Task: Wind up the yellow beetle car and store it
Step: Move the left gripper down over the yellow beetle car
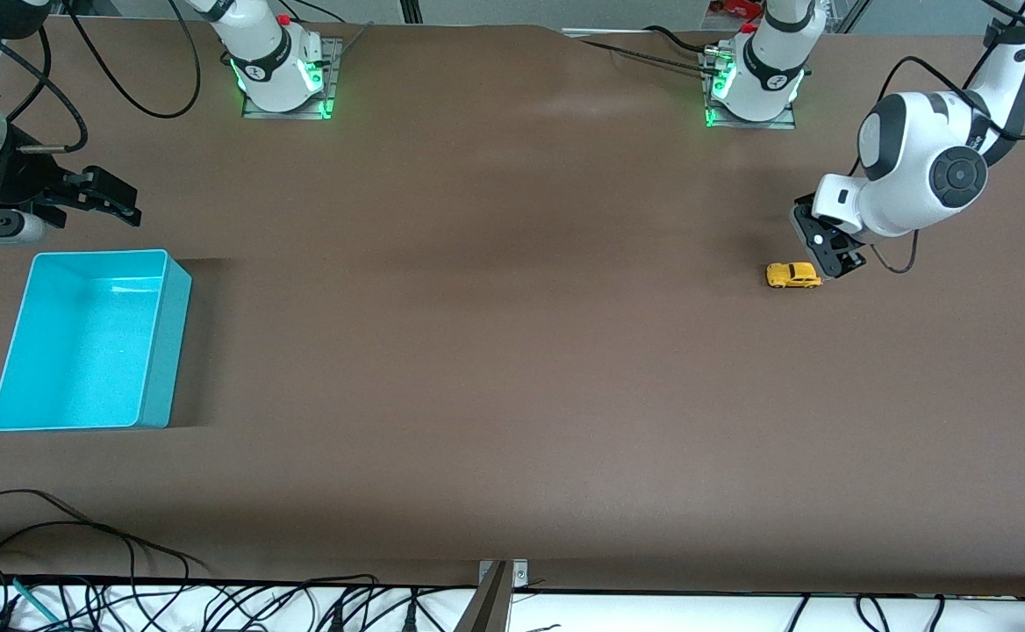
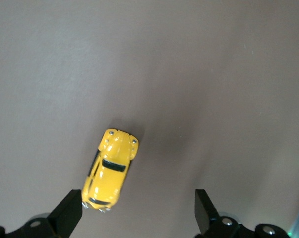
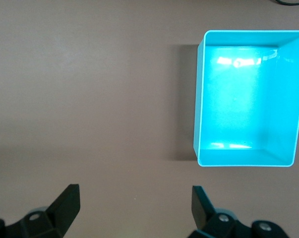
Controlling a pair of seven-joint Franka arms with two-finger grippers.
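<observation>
Front view shows our yellow beetle car (image 1: 794, 276) on the table at right near the left arm's end, our left gripper (image 1: 831, 254) spread open beside it, right gripper (image 1: 96, 197) open, waiting; light, slick, hold its flanks.

Readable text: I find none in any view.
Yellow beetle car (image 2: 110, 169): I read no plate, number or brand on it.
Turquoise bin (image 3: 204, 99): I see no label on its walls.
Arm bases (image 1: 283, 66): their dark marks are too small to read.
</observation>
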